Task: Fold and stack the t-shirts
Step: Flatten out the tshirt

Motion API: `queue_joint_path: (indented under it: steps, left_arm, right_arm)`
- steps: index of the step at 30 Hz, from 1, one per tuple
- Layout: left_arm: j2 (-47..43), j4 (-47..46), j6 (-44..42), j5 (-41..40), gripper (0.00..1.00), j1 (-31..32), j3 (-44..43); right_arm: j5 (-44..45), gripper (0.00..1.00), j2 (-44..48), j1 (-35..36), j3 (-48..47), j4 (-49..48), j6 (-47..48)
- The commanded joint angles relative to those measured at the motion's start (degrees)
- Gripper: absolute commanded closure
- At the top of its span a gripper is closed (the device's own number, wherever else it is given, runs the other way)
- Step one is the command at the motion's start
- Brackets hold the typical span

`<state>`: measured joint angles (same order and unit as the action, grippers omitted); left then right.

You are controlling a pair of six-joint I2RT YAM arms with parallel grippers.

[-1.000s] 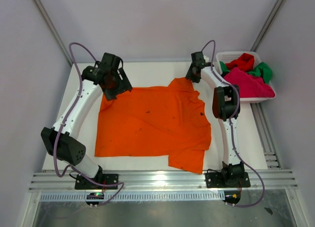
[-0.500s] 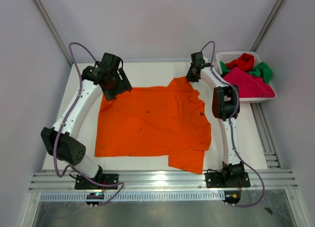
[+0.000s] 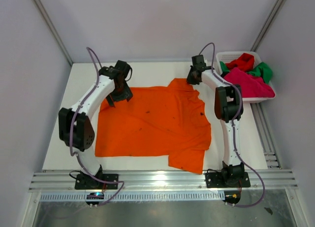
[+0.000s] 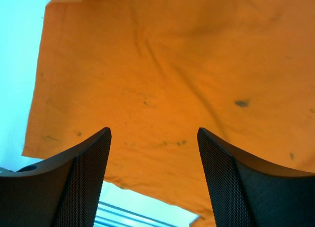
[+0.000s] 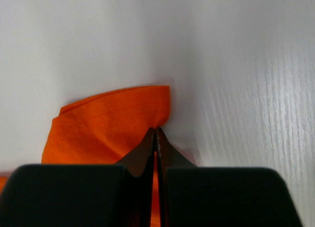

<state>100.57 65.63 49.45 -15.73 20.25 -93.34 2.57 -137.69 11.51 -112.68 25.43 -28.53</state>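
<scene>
I am finding the orange shirt [image 3: 152,123] lying flat at frame centre and judging it soft, light and limp, best taken at hems and corners, the right claw [image 5: 156,131] pinching its upper sleeve edge, the left claw [image 4: 153,133] hovering wide above it.

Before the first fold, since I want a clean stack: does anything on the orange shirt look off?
Yes. The bright orange cloth t-shirt carries small dark specks across its middle, like stains. Its far sleeve is rumpled where the right fingers are shut on its edge. Otherwise it lies fairly flat.
</scene>
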Motion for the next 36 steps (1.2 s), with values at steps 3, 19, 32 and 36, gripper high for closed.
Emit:
queue_joint_path:
  steps: [3,19,32,36]
  left_arm:
    - [8.31,4.16,1.44,-4.50,0.27,0.14,-9.65]
    - [11.66,-1.29,2.14,2.98,0.30,1.19,-5.98]
    - [11.13,1.87,2.84,0.61,0.30,1.63,-8.08]
    - [11.92,2.49,2.67,1.49,0.30,1.63,-9.14]
  right_arm:
    - [1.12,0.97,8.21,0.36,6.49,-0.03,3.48]
    - [3.85,0.97,21.23,1.06,21.72,-13.12,8.41]
    - [3.41,0.97,30.45,6.50,30.23,-17.07,11.04]
    - [4.46,0.97,34.58,8.97,36.91,-17.26,11.04]
